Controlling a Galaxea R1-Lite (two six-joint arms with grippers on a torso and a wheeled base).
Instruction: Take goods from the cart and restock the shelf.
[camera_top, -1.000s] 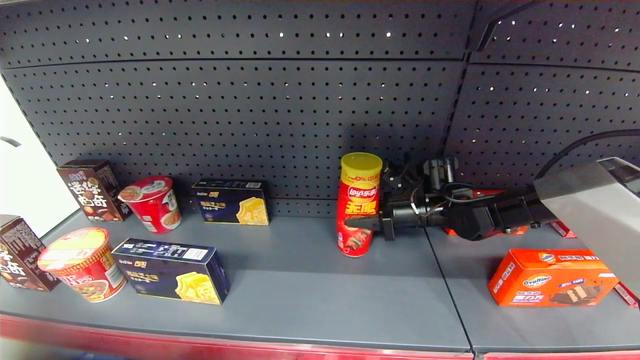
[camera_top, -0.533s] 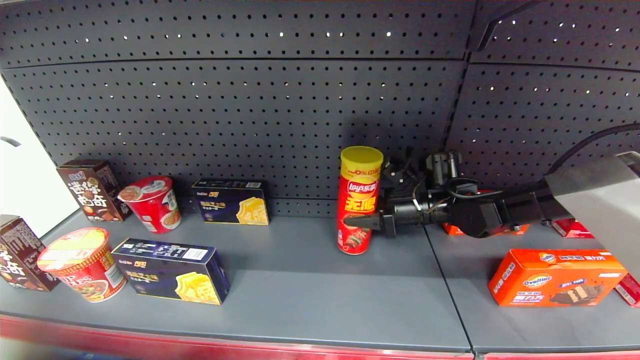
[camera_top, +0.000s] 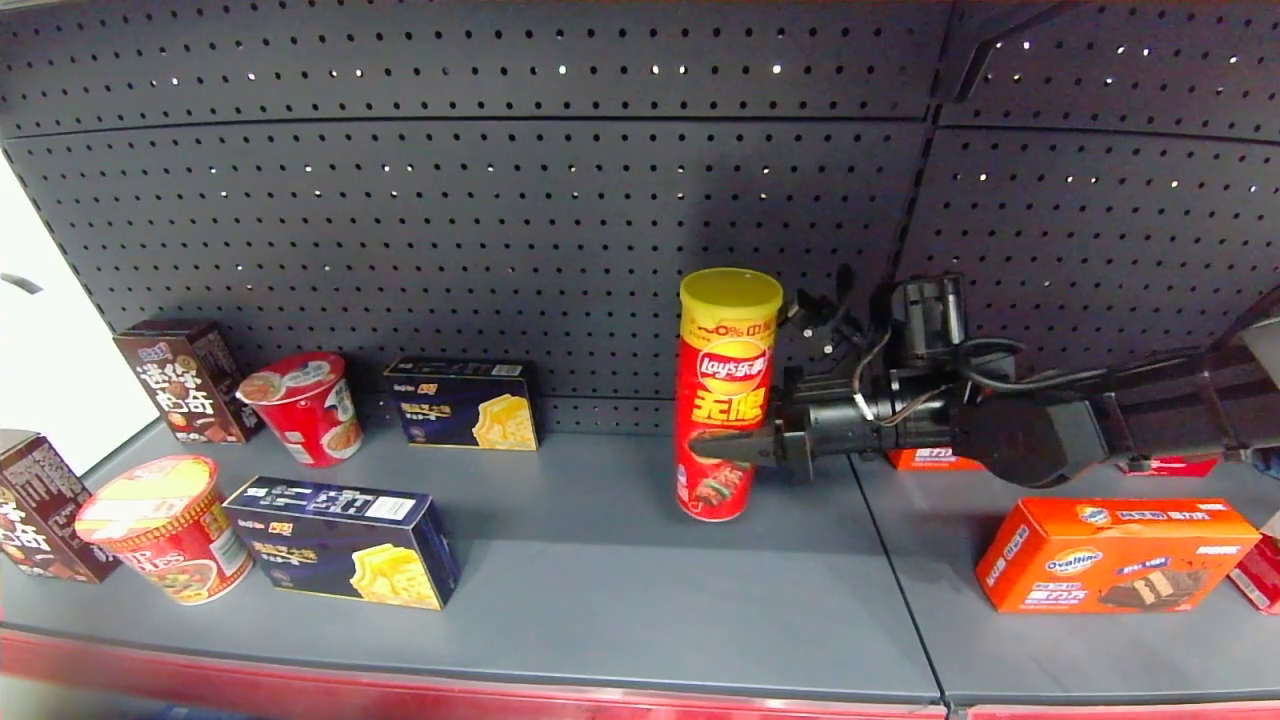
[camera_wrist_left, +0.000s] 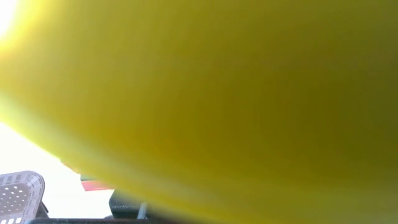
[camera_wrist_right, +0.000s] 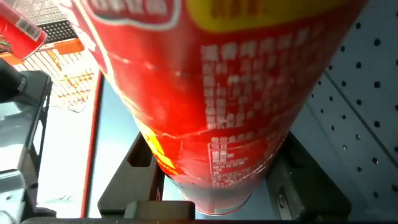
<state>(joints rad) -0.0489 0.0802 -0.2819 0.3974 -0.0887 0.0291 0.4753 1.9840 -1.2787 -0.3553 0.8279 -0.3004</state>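
Note:
A tall red chips can with a yellow lid stands upright mid-shelf, just left of the seam between the two shelf boards. My right gripper comes in from the right and is shut on the can's lower half, one dark finger crossing its front. In the right wrist view the can sits between the two black fingers. I cannot tell whether the can's base touches the grey shelf. In the left wrist view a yellow surface sits right against the lens, with a dark part at the frame's edge.
On the shelf's left are two noodle cups, two dark blue boxes and brown boxes. An orange box lies at the right, smaller red packs behind it. Pegboard backs the shelf. A white basket is in the left wrist view.
The can, held in my right gripper, has come forward towards the shelf's front and now looks larger and taller. The right arm's wrist has risen and come forward with the can.

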